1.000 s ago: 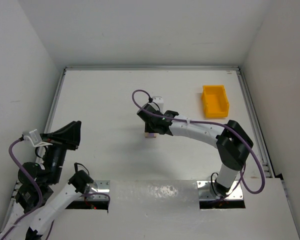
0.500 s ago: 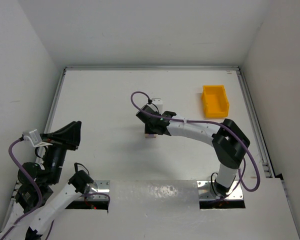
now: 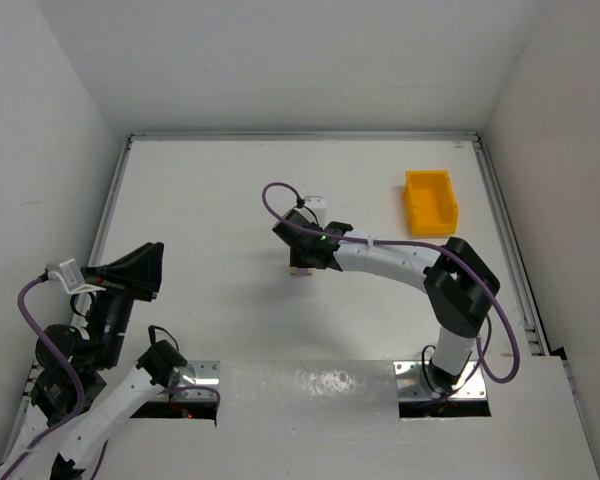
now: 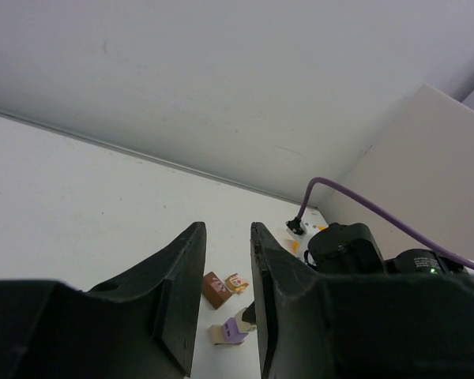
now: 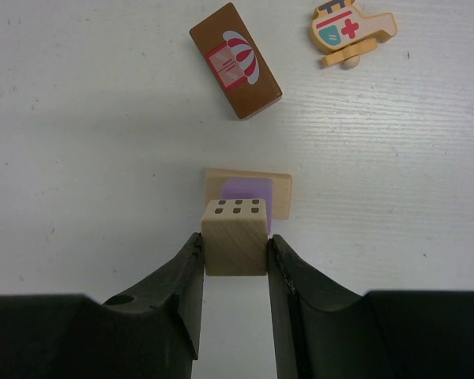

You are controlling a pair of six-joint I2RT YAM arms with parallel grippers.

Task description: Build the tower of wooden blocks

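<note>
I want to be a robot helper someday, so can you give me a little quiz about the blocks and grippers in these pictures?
1. True or false: the right gripper is shut on the pale cube with six dark marks.
2. Which block sits on the flat tan block? A. purple block B. green block C. black block
3. Fill in: the left gripper holds ____.
Key: 1 true; 2 A; 3 nothing.

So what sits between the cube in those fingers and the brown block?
In the right wrist view, beyond the cube: a purple block on a tan slab, then bare table.
</note>
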